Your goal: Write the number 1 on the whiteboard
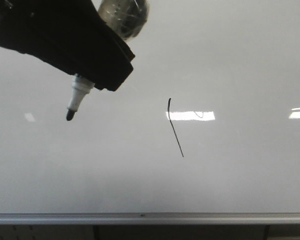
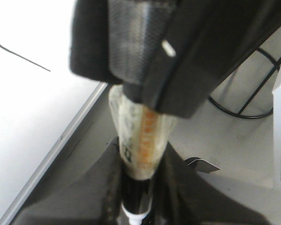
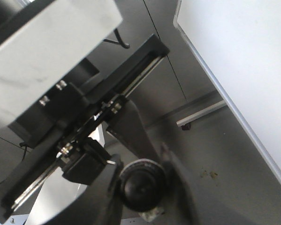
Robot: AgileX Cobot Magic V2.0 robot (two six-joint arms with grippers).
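Observation:
The whiteboard (image 1: 230, 60) fills the front view, its silver rail (image 1: 150, 218) along the lower edge. On it, the number 1 (image 1: 175, 127) is a thin, slanted black stroke with a small hook on top. My left gripper (image 1: 97, 75) hangs at the upper left, shut on a marker (image 1: 78, 97) whose black tip points down, left of the stroke and apart from it. In the left wrist view the taped marker (image 2: 140, 140) sits between the dark fingers (image 2: 178, 197), and the stroke (image 2: 18, 54) shows on the board. My right gripper (image 3: 142, 185) is shut on a black round object (image 3: 141, 183).
Bright rectangular light reflections (image 1: 192, 115) lie on the board beside the stroke. Below the rail are grey floor and a black wire frame (image 2: 253, 89). The right wrist view shows a metal table frame (image 3: 107, 108) and the board's edge (image 3: 234, 108).

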